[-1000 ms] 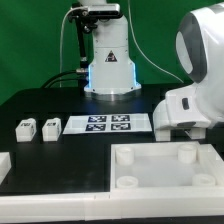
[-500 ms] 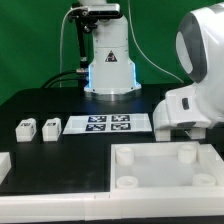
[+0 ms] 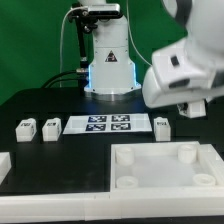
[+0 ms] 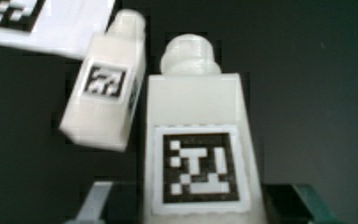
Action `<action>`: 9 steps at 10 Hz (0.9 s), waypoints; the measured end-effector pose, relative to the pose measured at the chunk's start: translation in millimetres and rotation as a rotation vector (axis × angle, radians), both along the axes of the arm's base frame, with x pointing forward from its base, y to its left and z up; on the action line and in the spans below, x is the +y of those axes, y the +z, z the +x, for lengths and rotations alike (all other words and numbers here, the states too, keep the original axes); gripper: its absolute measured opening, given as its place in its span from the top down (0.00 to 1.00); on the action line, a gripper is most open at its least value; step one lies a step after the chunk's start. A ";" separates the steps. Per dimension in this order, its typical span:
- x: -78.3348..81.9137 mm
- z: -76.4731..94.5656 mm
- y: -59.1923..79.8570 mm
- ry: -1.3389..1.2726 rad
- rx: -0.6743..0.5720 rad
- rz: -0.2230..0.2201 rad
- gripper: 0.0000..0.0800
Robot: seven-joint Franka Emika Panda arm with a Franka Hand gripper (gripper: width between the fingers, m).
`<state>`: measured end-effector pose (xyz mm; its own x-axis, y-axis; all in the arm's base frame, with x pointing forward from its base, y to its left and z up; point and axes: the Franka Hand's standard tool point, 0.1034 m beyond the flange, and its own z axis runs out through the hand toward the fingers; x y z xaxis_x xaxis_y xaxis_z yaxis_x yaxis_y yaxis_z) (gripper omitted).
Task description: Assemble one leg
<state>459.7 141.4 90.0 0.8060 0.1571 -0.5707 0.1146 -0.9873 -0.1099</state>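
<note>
Gripping the leg [image 4: 197, 135] at the end away from its round peg [image 4: 190, 50], the fingers [image 4: 108, 203] are closed against its two sides, and its square black-and-white tag faces the wrist camera. It sits large and close in the wrist view, above the dark worktop [image 4: 318, 100]. A second leg [image 4: 101, 92] stands just beside it, near a corner of the marker board [image 4: 30, 22].

In the exterior view the arm [image 3: 185, 68] is a blur high on that view's right, and the held leg shows as a white block just under it. The second leg [image 3: 162, 124] stands on the worktop [image 3: 70, 152] just off the marker board's [image 3: 108, 124] end toward the exterior view's right. A third leg [image 3: 25, 127] and a fourth leg [image 3: 49, 127] stand side by side off the opposite end. The large white tray-like part [image 3: 150, 178] lies nearer the camera, apart from all of them.
</note>
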 end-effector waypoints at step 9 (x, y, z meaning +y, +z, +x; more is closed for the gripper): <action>-49.5 92.9 68.2 0.023 -0.927 0.084 0.63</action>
